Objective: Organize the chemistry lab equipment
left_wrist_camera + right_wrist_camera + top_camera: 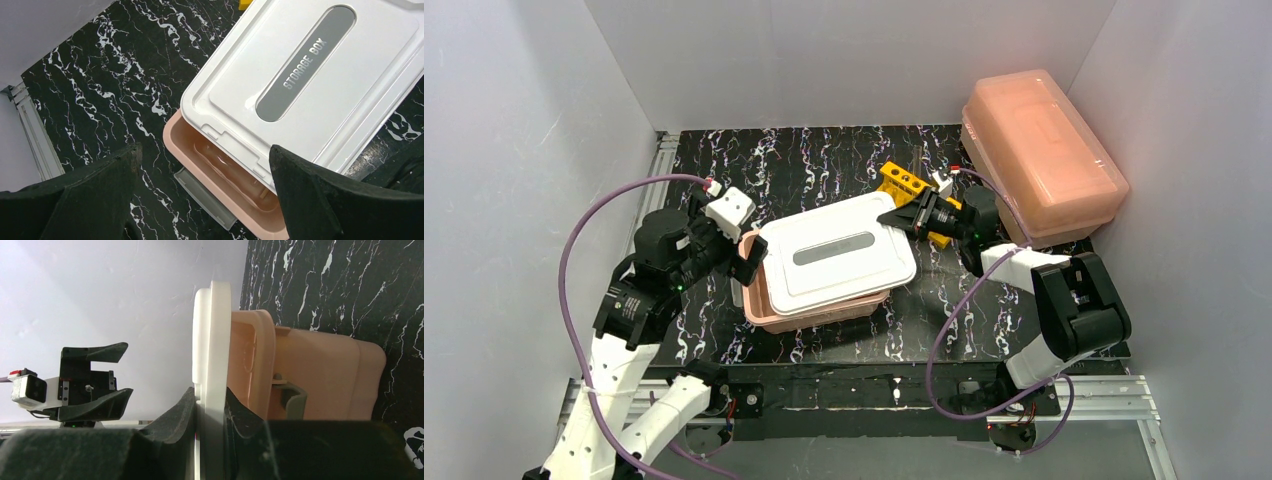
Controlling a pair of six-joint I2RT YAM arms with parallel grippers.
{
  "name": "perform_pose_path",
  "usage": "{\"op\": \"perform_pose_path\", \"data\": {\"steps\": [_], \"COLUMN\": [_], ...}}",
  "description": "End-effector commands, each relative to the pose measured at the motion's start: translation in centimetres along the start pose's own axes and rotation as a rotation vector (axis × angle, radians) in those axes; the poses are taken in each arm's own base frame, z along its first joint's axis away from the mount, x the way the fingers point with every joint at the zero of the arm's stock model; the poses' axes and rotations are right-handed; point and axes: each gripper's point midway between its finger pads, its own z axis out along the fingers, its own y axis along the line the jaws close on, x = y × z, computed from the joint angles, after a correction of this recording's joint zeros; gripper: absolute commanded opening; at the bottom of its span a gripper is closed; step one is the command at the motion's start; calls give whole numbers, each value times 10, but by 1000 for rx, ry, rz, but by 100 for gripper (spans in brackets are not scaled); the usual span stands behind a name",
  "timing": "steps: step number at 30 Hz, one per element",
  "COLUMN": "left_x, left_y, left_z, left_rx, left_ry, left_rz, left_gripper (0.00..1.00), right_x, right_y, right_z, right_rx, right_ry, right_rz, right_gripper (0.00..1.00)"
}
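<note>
The yellow tube rack (904, 184) stands at the back behind my right gripper, with a thin rod (919, 157) sticking up beside it. My right gripper (902, 219) is shut on the right edge of the white lid (836, 250), seen edge-on in the right wrist view (212, 355); the lid lies askew over the pink tub (764, 300). My left gripper (746, 252) is open at the tub's left end, its fingers (320, 195) either side of the uncovered corner (200, 150). The tub's pink floor shows there. The red-capped bottle is out of view.
A second pink tub (1044, 155) stands closed with its pink lid on at the back right, against the right wall. White walls enclose the black marbled table (824, 160). A grey latch (202, 197) hangs open on the near tub's left end.
</note>
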Motion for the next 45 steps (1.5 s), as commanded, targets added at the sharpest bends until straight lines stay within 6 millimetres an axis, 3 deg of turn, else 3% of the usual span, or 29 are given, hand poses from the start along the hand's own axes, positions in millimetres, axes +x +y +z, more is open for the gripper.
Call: {"op": "perform_pose_path", "data": {"steps": [1,3,10,13,28,32,45], "left_x": [2,4,18,22,60,69,92], "left_y": [-2,-3,-1,1,1,2,5], "left_z": [-1,0,5,8,25,26,26], "left_rx": [9,12,-10,-24,-56,-79,-120], "left_ry": [2,6,32,47,135,138,191], "left_rz": [-8,-5,-4,-28,-66,-77,-89], "left_gripper": [98,98,98,98,98,98,98], "right_x": [0,5,20,22,32,36,41], "right_y": [4,0,-8,-9,-9,-14,-11], "right_z": [3,2,-7,-9,3,6,25], "right_rx": [0,25,146,182,439,517,601], "right_ry": [-27,-12,14,28,132,158,178], "right_rz": [-59,-52,-115,-135,-335,-370,-452], "right_gripper": [1,5,48,58,64,70,73]}}
